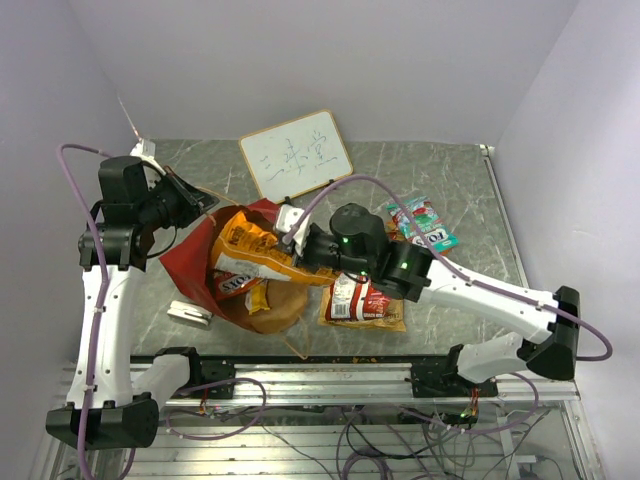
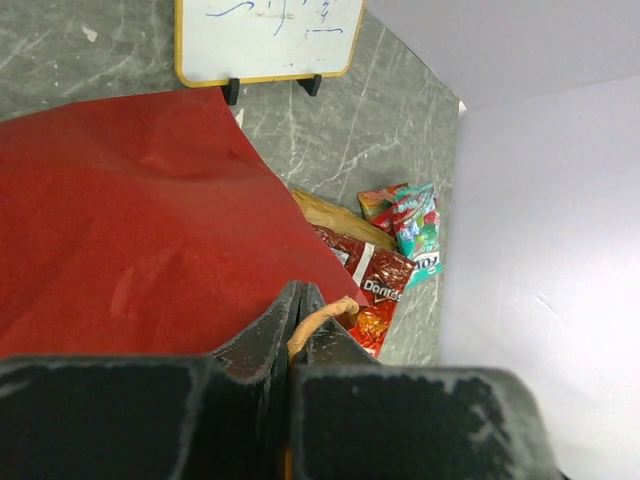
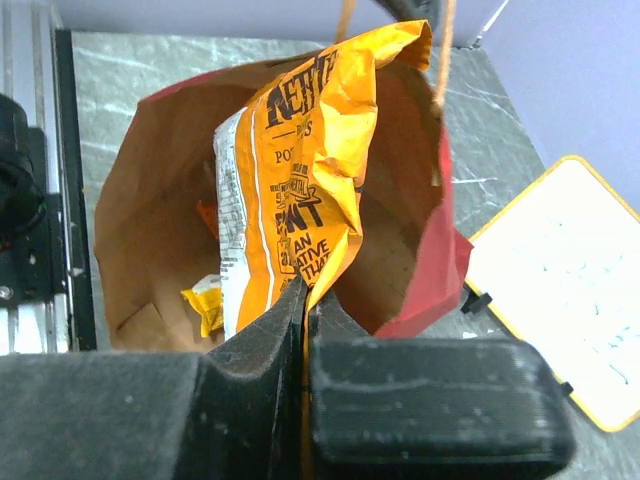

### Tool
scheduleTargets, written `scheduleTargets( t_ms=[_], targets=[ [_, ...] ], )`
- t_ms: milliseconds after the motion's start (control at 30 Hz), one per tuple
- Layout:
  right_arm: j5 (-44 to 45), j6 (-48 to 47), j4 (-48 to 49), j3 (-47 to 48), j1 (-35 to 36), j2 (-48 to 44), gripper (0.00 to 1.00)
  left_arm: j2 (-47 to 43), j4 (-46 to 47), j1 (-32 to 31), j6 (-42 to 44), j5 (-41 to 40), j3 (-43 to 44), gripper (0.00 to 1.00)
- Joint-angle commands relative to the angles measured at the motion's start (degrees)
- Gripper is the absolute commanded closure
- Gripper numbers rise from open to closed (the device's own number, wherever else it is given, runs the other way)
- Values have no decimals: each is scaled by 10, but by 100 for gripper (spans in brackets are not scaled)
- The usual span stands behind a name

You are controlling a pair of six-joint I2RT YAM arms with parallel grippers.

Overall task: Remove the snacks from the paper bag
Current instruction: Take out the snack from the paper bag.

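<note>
The red paper bag (image 1: pixel 185 262) stands in the middle left with its brown mouth open upward. My left gripper (image 1: pixel 205 203) is shut on its thin loop handle (image 2: pixel 322 318), beside the red outer wall (image 2: pixel 130 230). My right gripper (image 1: pixel 293 250) is shut on the lower edge of an orange snack packet (image 1: pixel 248 250) and holds it up in the bag's mouth (image 3: pixel 300 170). A yellow packet (image 3: pixel 205 305) and a red one (image 1: pixel 230 285) lie inside the bag. A red Doritos packet (image 1: pixel 360 300) and teal and red packets (image 1: pixel 422 225) lie on the table to the right.
A white framed writing board (image 1: pixel 295 155) stands at the back, just behind the bag; it also shows in the left wrist view (image 2: pixel 265 35). A small white object (image 1: pixel 190 313) lies by the bag's near left. Grey walls close the back and sides.
</note>
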Motion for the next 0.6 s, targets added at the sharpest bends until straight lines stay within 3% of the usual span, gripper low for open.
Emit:
scheduleTargets(
  t_ms=[0, 267, 567],
  targets=[
    [47, 63, -2, 42, 1, -47, 100, -12, -9, 2, -4, -24, 16, 93],
    [176, 114, -101, 94, 0, -74, 100, -9, -17, 2, 2, -42, 25, 93],
    [332, 256, -238, 105, 0, -114, 100, -15, -17, 2, -5, -66, 14, 93]
  ],
)
